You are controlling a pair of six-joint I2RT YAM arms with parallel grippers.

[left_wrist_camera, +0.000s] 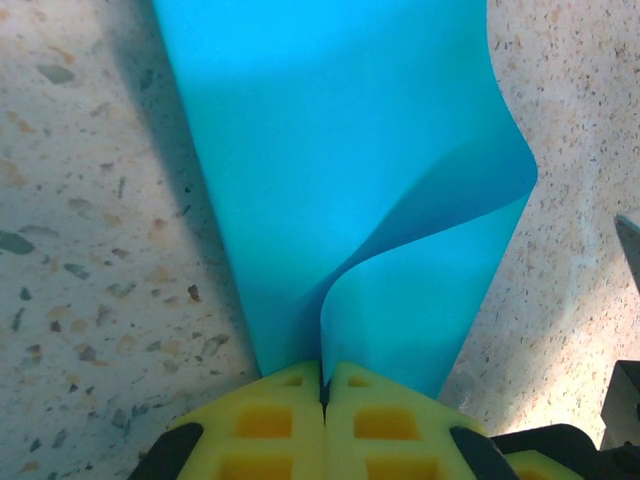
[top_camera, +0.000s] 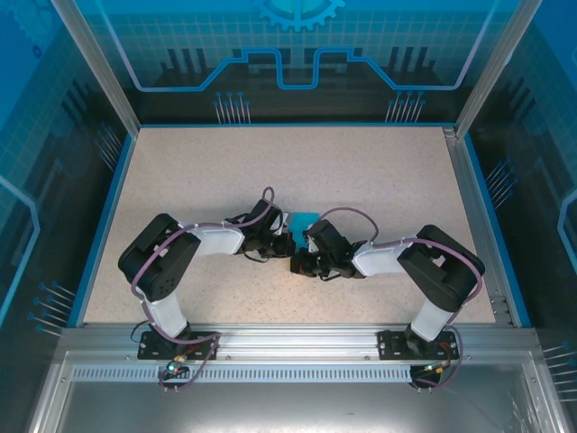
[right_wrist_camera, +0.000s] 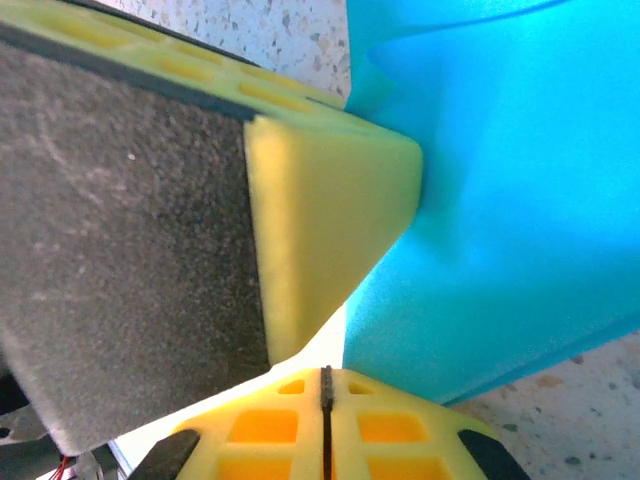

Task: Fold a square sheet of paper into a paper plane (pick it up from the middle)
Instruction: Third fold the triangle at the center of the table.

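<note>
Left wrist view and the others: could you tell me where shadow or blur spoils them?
Left wrist: a shadow band darkens the square sheet of paper at its top, another falls on the table beside it. Right wrist: the foam finger looks soft. Top external: table evenly lit, sharp.

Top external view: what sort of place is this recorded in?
Probably a purpose-built robot cell: speckled tabletop boxed in by an aluminium frame, blue wall panels printed with circuit and gear graphics.

The speckled beige tabletop (top_camera: 361, 171), blue-edged, fills the middle of the frame. At its centre sits the square sheet of paper (top_camera: 301, 220), one side curled up off the surface.
</note>
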